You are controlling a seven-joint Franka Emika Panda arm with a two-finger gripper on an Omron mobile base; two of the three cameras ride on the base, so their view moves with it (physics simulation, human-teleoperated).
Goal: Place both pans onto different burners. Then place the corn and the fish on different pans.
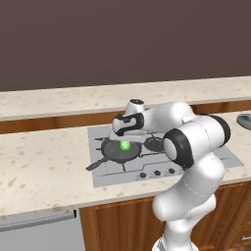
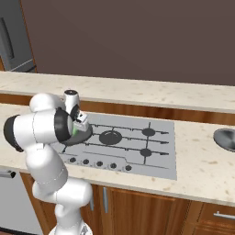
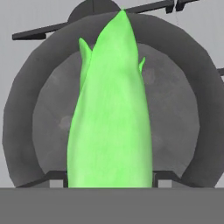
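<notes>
Left base view: corn (image 1: 125, 145) is a small bright green bit right above the black pan (image 1: 117, 152). The black pan sits on a burner at the left side of the grey hob (image 1: 225, 158), and its long handle points down to the left. The gripper (image 1: 122, 136) hangs just over the pan. A silver sink basin lies far off in the counter at the right edge.

Right base view: the white arm covers most of the black pan (image 2: 81, 135). A thin green sliver of corn (image 2: 74, 131) peeks out beside the gripper (image 2: 79, 126). The big middle burner (image 2: 110, 137) has nothing on it. The silver sink basin sits in the counter to the right, well apart from the hob (image 2: 160, 165).

Hand view: the corn (image 3: 111, 118) stands tall between the two finger tips (image 3: 164, 179), which squeeze it from both sides. Behind it is the round black pan (image 3: 183, 78).
</notes>
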